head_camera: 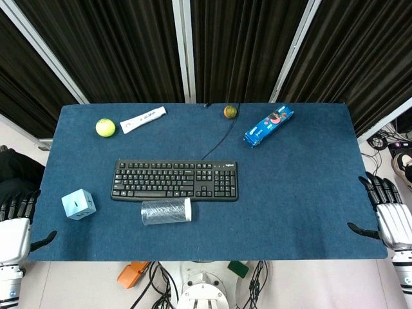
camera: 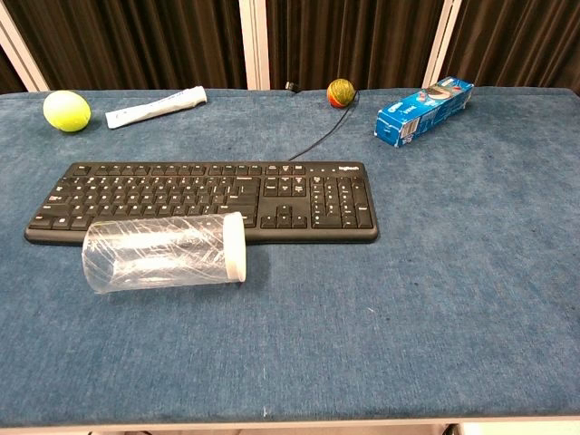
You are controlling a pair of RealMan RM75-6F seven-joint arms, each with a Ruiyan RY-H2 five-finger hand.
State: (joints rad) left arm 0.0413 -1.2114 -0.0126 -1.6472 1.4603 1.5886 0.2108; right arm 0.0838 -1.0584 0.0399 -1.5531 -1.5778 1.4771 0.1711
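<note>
A black keyboard (head_camera: pixel 174 180) (camera: pixel 208 199) lies mid-table, its cable running to the back edge. A clear plastic jar with a white lid (head_camera: pixel 166 211) (camera: pixel 163 252) lies on its side just in front of it. My left hand (head_camera: pixel 16 222) hangs at the table's left edge, fingers apart, holding nothing; a light blue cube (head_camera: pixel 78 204) is the nearest thing to it. My right hand (head_camera: pixel 388 215) hangs at the right edge, fingers spread, empty. Neither hand shows in the chest view.
At the back lie a yellow tennis ball (head_camera: pixel 105 127) (camera: pixel 66 111), a white tube (head_camera: pixel 142 120) (camera: pixel 156 106), a small red-yellow ball (head_camera: pixel 230 111) (camera: pixel 341 92) and a blue biscuit box (head_camera: pixel 268 126) (camera: pixel 424 110). Dark curtains hang behind the blue table (head_camera: pixel 302 193).
</note>
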